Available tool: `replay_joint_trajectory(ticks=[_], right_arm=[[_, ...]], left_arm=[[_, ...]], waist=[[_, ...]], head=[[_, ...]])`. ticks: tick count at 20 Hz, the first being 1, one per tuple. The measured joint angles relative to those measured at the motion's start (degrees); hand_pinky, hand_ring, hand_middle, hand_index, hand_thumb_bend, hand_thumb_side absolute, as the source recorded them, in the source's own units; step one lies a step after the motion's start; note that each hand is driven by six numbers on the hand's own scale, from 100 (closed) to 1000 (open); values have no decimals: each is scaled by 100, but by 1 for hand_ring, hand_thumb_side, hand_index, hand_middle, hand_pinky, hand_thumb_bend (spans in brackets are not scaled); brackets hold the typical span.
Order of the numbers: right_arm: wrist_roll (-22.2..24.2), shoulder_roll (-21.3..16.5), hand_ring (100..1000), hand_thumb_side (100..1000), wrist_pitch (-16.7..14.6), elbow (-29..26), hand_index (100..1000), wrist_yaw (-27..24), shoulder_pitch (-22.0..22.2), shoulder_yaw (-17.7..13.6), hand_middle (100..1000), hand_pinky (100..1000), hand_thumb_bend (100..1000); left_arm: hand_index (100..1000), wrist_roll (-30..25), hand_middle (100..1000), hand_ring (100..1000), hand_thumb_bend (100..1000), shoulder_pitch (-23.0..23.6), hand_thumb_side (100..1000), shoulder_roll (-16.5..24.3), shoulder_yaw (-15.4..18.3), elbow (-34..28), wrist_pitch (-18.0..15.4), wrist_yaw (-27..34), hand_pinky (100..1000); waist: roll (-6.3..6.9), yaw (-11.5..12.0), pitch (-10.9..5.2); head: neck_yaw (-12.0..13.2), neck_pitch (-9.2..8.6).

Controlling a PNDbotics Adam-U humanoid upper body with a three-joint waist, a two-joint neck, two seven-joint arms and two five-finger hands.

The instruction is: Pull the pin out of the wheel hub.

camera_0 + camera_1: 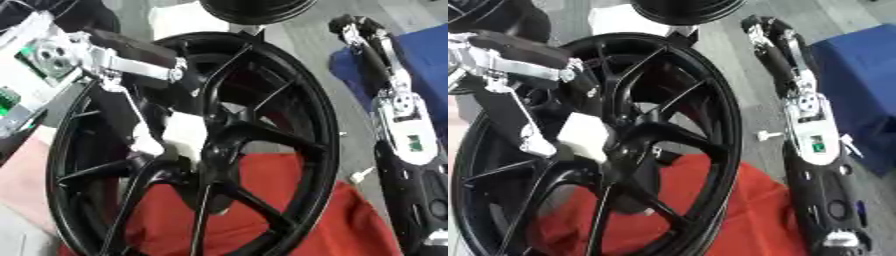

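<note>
Left hand [166, 132] comes in from the upper left of the frame, black w/ silver links, and reaches into the centre of one big black alloy wheel w/ thin spokes [289, 125]. Its fingers are bent around one white blocky piece [584, 134] at the hub, approx. mid-frame; if this is the pin or a part of the hand, I cannot tell. The wheel stands tilted on one red cloth [289, 200] in the lower part of the frame.

Right hand [767, 30] is in the upper right, well apart from the wheel, holding nothing; its fingers look slightly bent, not closed.

One small white pin-like object [768, 135] lies on the grey floor between wheel rim and right arm. One blue surface [859, 75] is at the right edge. A second black round thing [684, 10] shows at the top edge.
</note>
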Motion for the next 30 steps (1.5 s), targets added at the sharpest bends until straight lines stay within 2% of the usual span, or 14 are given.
replay_joint_trajectory(ticks=[5,6,10,13,14,15,16,18,22,30], right_arm=[[7,1,840,609,7,0,674,0,-2,0,698,961,100],[7,1,840,611,8,0,674,0,-2,0,698,961,100],[11,1,840,615,11,0,674,0,-4,0,698,962,100],[12,1,840,617,12,0,675,0,-4,1,698,962,100],[12,1,840,616,13,0,674,0,-4,1,698,962,100],[12,1,840,616,13,0,674,0,-4,1,698,962,100],[12,1,840,616,13,0,674,0,-4,1,698,962,100],[15,1,840,616,15,0,674,0,-4,2,698,962,100],[19,1,840,609,18,0,674,0,-4,2,699,962,100],[18,1,841,614,16,0,674,0,-4,3,699,963,100]], left_arm=[[667,-3,529,617,428,0,204,-7,-44,-41,-29,34,702],[624,-1,491,595,410,1,171,-21,-45,-43,-33,46,688],[554,32,434,558,376,21,161,-49,-47,-47,-62,61,669],[487,36,377,532,324,34,114,-50,-49,-47,-62,88,654],[450,36,359,521,327,35,100,-50,-50,-47,-62,99,649],[450,41,359,521,327,36,100,-50,-50,-46,-58,110,649],[402,57,340,505,364,39,103,-50,-50,-46,-50,123,638],[352,128,321,495,351,52,116,-50,-50,-41,-12,186,633],[292,400,275,460,378,81,131,-49,-49,-49,43,291,609],[287,762,252,446,388,85,147,96,45,-352,60,412,597]], waist=[[0,0,0],[0,0,0],[0,0,0],[0,0,0],[0,0,0],[0,0,0],[0,0,0],[0,0,0],[0,0,0],[0,4,0]], head=[[10,-38],[15,-39],[28,-39],[34,-39],[36,-39],[43,-39],[47,-41],[52,-58],[55,-93],[65,-93]])
